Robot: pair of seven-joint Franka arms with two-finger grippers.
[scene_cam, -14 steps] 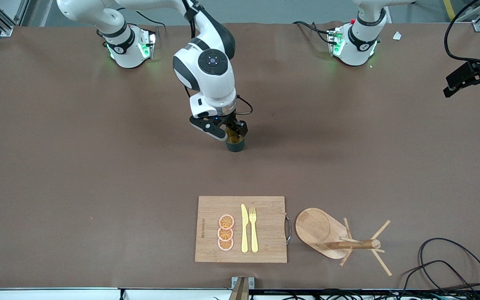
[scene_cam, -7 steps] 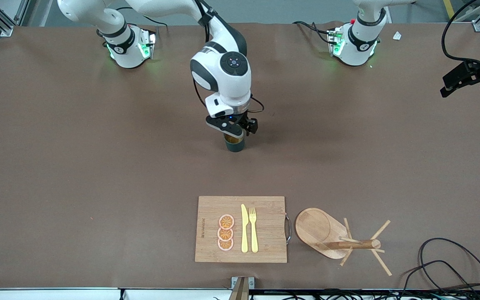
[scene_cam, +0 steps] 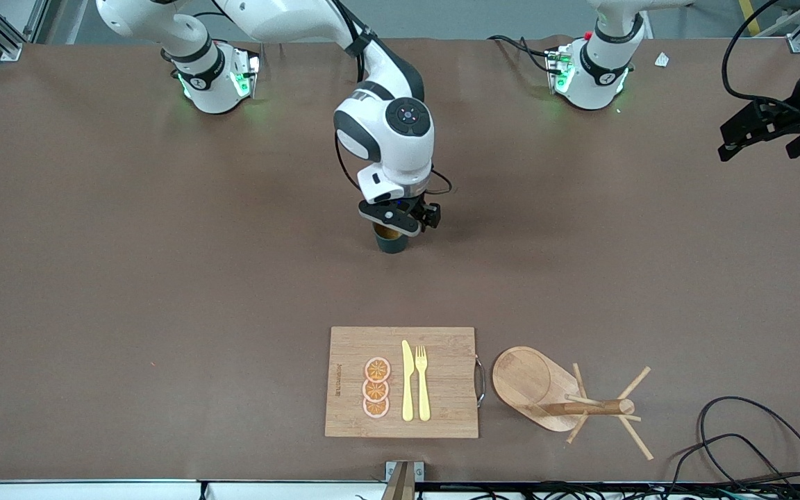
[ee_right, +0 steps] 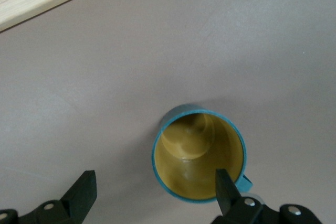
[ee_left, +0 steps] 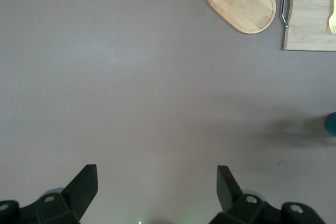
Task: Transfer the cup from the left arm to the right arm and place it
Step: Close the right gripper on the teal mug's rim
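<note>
The cup (scene_cam: 392, 242) is a dark teal mug with a yellowish inside, standing upright on the brown table (scene_cam: 164, 278) near its middle. My right gripper (scene_cam: 401, 222) hangs open just above it. In the right wrist view one finger is over the inside of the cup (ee_right: 199, 153) near its handle and the other finger is over bare table, so part of the rim lies between the jaws of the right gripper (ee_right: 154, 179). My left gripper (scene_cam: 732, 142) waits open in the air at the left arm's end of the table. The left gripper (ee_left: 156, 172) holds nothing.
A bamboo cutting board (scene_cam: 442, 396) near the front edge carries three orange slices (scene_cam: 376, 387), a yellow knife (scene_cam: 407, 380) and a yellow fork (scene_cam: 422, 382). Beside it stands a wooden mug rack (scene_cam: 553, 396) on an oval base. Black cables (scene_cam: 740, 430) lie at the front corner.
My right hand has slid toward the left arm's end, settling more squarely over the cup. The cup has not moved. The left gripper drifted slightly inward.
</note>
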